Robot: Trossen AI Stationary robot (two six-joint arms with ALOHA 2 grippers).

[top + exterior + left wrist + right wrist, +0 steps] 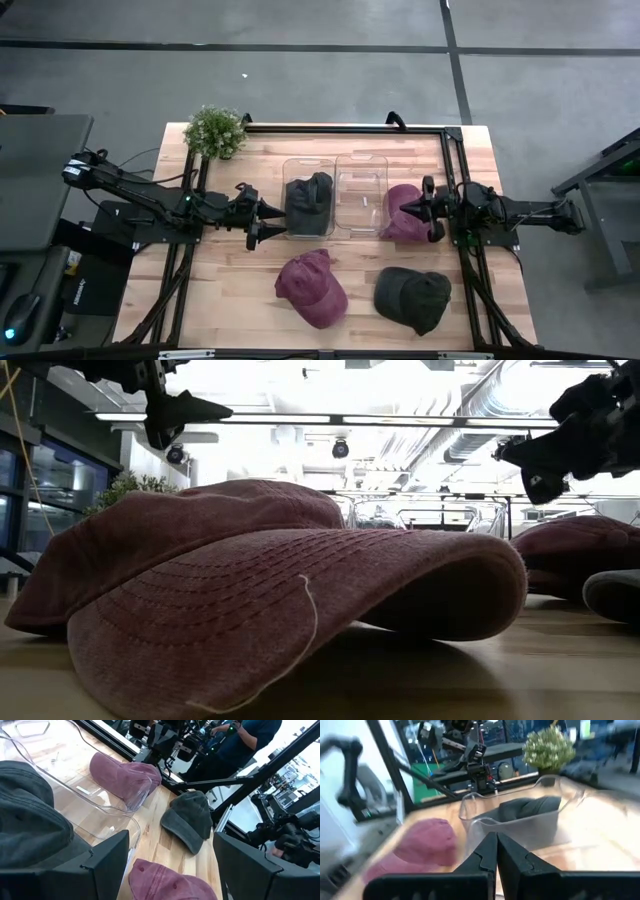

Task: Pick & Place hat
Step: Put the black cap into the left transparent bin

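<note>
Looking straight down on the wooden table (230,300), we see four hats and two clear bins side by side near the middle. A dark grey hat (309,203) sits inside the left bin (290,172), while the right bin (361,190) holds nothing we can make out. A maroon hat (402,212) lies just beside the right bin's outer wall, touching or nearly touching it. Nearer the front edge, a second maroon hat (311,287) rests on the bare wood, and a dark green-grey hat (412,297) lies to its right, a little apart from it. A small potted plant (215,131) stands at the back left corner.

We have the left gripper (262,222) just outside the left bin's wall, above the table, and its fingers (107,862) are spread wide, with nothing between them; past them its wrist view shows the grey hat in the bin, the maroon one beyond the bins and the two front hats. We find the right gripper (430,211) over the edge of the maroon hat beside the right bin. From its wrist view the two fingers (482,857) are pressed together, tip to tip, and they hold nothing there. From table height the front maroon hat (260,580) fills most of the picture, brim toward us, with both arms hanging above. Someone in a dark top (240,740) stands in the room beyond the table.
</note>
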